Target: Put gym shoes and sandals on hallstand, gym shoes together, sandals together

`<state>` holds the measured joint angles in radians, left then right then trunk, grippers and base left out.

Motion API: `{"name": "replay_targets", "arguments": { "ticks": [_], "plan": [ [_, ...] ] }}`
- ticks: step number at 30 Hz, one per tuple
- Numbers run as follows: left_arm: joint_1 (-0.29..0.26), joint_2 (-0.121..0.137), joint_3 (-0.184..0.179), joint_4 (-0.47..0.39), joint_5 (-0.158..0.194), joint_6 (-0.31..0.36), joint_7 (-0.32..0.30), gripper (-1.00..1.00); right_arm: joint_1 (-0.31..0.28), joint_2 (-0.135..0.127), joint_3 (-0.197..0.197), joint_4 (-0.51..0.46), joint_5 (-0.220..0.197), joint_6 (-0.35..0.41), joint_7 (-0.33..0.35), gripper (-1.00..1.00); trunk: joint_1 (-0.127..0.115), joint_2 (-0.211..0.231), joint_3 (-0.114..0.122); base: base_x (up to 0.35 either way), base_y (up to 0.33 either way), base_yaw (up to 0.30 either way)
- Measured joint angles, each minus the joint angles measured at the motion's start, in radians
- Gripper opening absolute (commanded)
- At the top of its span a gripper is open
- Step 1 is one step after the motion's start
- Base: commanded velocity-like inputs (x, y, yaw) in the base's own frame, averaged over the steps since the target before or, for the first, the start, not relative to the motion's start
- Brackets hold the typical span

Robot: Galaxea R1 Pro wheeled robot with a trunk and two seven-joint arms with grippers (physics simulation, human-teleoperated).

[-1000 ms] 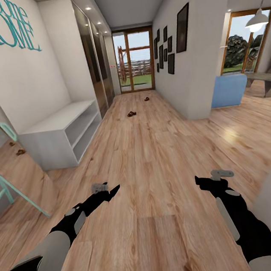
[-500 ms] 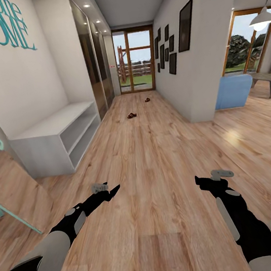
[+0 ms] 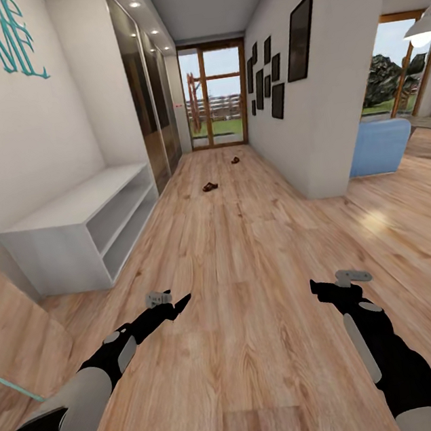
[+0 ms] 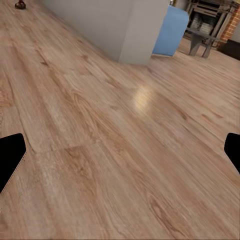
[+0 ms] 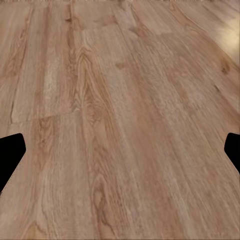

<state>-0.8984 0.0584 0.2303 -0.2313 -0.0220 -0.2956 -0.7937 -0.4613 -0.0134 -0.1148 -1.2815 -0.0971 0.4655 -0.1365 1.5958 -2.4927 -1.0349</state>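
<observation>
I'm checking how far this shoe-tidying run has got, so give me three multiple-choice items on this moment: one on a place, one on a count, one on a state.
1. Where do the sandals lie?
A. On the corridor floor, far ahead towards the glass door
B. On the white two-tier rack
C. In the left end effector

2. How many brown sandals show on the floor?
A. None
B. Two
C. Four

3. What state is the right end effector in?
A. Shut on a sandal
B. Shut on a sneaker
C. Open, holding nothing

Answers:
1. A: both small brown shapes sit on the planks down the corridor.
2. B: one nearer, a second farther on.
3. C: the right wrist view shows its fingers far apart over bare floor.
</observation>
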Motion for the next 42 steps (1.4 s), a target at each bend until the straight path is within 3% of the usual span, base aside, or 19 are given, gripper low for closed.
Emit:
{"name": "replay_targets", "arguments": {
  "ticks": [42],
  "plan": [
    [0.0,0.0,0.0,0.0,0.0,0.0,0.0,1.0,0.0,0.0,0.0,0.0,0.0,0.0,-0.001,1.0,0.0,0.0,0.0,0.347,0.0,0.0]
  ]
}}
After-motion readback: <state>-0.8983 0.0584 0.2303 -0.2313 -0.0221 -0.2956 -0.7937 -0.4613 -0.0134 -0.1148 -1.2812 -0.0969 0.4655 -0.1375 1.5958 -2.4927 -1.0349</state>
